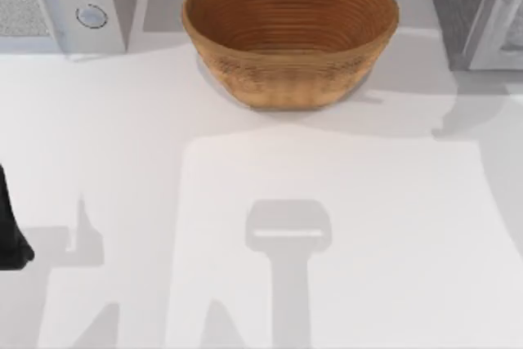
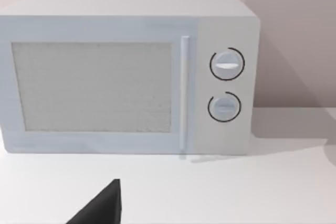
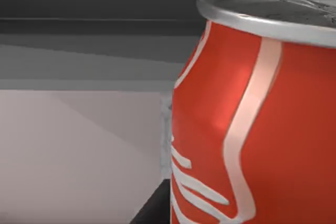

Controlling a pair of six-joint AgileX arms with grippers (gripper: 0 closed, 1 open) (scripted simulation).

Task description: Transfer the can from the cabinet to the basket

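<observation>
The can [image 3: 252, 119] was seen very close in the right wrist view, upright under a dark ceiling, so it was judged to be inside the cabinet [image 1: 474, 6] at the table's right. Whether it was clamped could not be told. The basket [image 1: 290, 34] stood empty. The left arm was parked facing the microwave [image 2: 126, 74].

A white microwave oven [image 1: 61, 2] sits at the table's far left corner. Its door has a speckled grey window [image 2: 92, 86] and a slim vertical handle [image 2: 184, 93], with two round knobs [image 2: 227, 64] stacked one above the other beside them. The white table [image 1: 122, 145] carries soft grey shadows.
</observation>
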